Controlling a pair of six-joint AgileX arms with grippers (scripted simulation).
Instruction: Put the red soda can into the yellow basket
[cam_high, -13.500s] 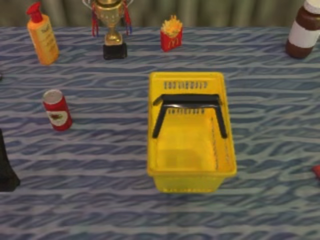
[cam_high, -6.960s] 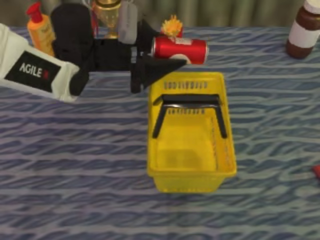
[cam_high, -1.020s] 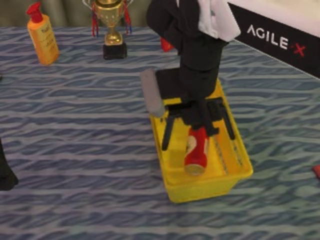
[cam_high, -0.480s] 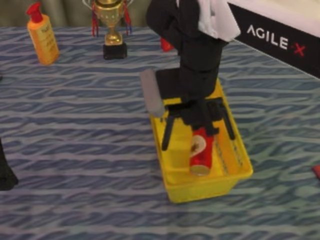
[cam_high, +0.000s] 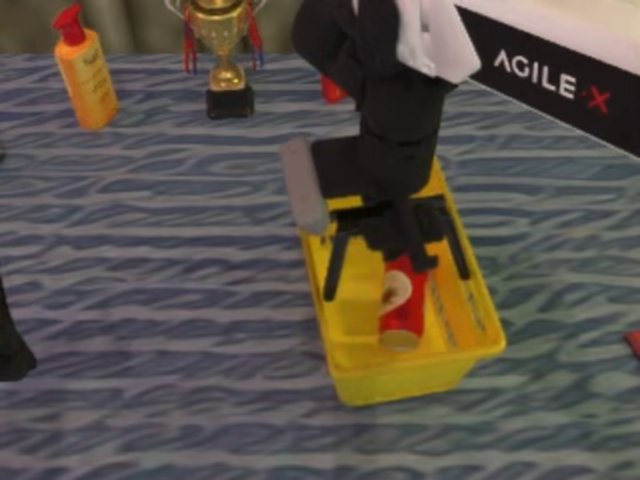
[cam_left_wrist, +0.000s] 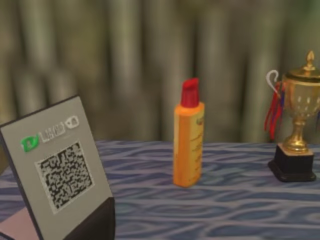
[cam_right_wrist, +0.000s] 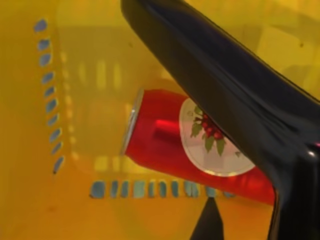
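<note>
Nearest you, the surface (cam_high: 180, 420) lies bare across the whole near strip and wide to the left of the basket (cam_high: 478, 345). At the far left edge you see only a dark bit of the left arm (cam_high: 12, 345), parked; whether its gripper is open or closed you cannot tell.

The basket sits right of centre, its near wall well back from the near edge of the surface. Inside it the can (cam_high: 403, 305) lies on its side on the floor, toward the right half, one silver end pointing at the near wall, the white label patch facing up. In the right wrist view the can (cam_right_wrist: 170, 140) rests along the slotted wall with a gap at its end.

Just beyond the can, the right gripper (cam_high: 405, 255) hangs over the middle of the basket, between the black handles (cam_high: 335, 265). Its fingers (cam_right_wrist: 235, 100) stand apart and clear of the can, so it holds nothing.

At the far left stand the orange bottle (cam_high: 85, 75) and the trophy (cam_high: 225, 60), well apart from the basket. In the left wrist view you also see a QR card (cam_left_wrist: 57, 175).
</note>
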